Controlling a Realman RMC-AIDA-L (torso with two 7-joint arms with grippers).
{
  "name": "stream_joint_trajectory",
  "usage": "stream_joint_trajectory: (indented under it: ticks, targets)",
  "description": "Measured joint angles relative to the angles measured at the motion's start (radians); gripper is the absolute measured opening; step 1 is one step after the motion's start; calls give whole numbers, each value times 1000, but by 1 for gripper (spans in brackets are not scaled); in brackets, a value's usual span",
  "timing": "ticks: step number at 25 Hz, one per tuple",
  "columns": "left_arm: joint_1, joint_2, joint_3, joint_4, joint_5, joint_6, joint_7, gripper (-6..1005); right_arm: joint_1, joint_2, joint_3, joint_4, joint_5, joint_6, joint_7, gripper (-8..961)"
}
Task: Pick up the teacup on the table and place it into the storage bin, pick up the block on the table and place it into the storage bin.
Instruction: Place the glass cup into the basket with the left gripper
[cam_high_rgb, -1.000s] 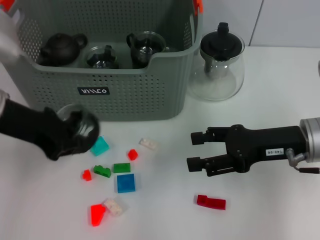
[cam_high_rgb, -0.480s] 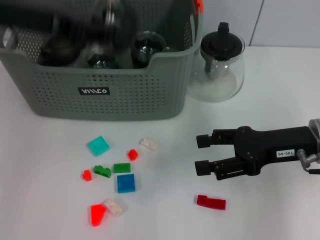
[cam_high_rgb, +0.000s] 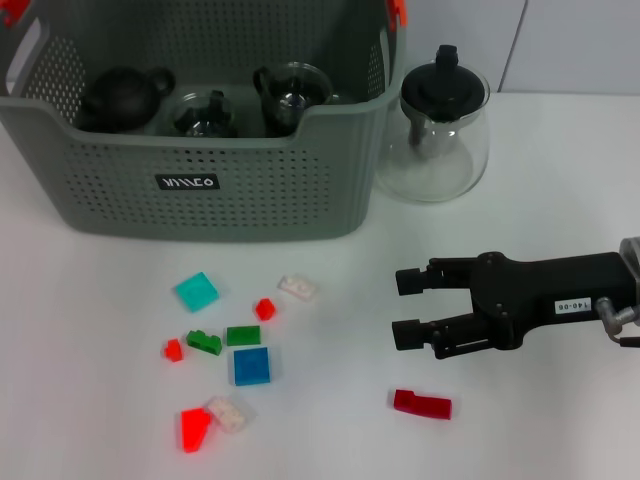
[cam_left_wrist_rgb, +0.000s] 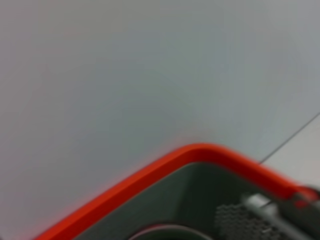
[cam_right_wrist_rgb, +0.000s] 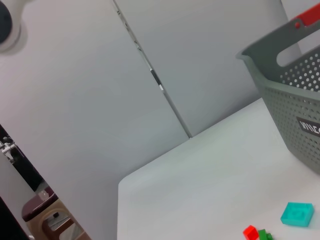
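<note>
Now the right gripper (cam_high_rgb: 403, 307) hovers low over the white bench (cam_high_rgb: 560, 200), on the right side, its black jaws open and holding nothing, pointing toward the scattered blocks. Just below it on the bench lies a dark red block (cam_high_rgb: 421, 403). Farther left sits the loose cluster: a teal block (cam_high_rgb: 196, 291), a blue square block (cam_high_rgb: 251, 366), a green flat block (cam_high_rgb: 243, 335), a bright red-orange block (cam_high_rgb: 195, 428), and a few small red and pale pieces around them.

The storage bin (cam_high_rgb: 215, 195) stands at the back left of the bench, its orange clips at the rim. Inside it are a dark teapot (cam_high_rgb: 118, 96), a glass teacup (cam_high_rgb: 204, 114) beside it, and a glass pitcher with a black handle (cam_high_rgb: 291, 95). A glass teapot with a black lid (cam_high_rgb: 437, 125) stands on the bench just right of the bin.

The left gripper is out of the head view; its wrist camera looks at the bin's orange rim (cam_left_wrist_rgb: 165, 167) against the wall, and I cannot tell how its jaws stand.
</note>
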Motion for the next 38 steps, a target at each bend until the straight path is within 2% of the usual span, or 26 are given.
stream_joint_trajectory:
  ticks: [4,8,10,15,21,31,38]
  targets:
    - [-82,-21,7,-153,159,-132,-3,49,0,0,0,6,-1,5,0,929]
    - [-116,-56,15,-239,279,-254,-14,49,0,3,0,7,-1,6,-2,928]
    - [-122,-65,49,-280,309,-310,-34,49,0,5,0,7,-1,7,-3,928]
    - [-111,-69,173,-349,313,-417,-94,49,1,7,0,7,-2,9,-3,928]
    - [-103,-77,197,-408,315,-469,-91,49,1,10,-1,7,-4,13,-5,928]
    - [-53,-116,270,-431,316,-563,-91,49,5,12,0,9,-4,17,-5,928]
    - [-48,-122,280,-460,317,-595,-84,52,6,14,0,9,-4,17,-5,927]
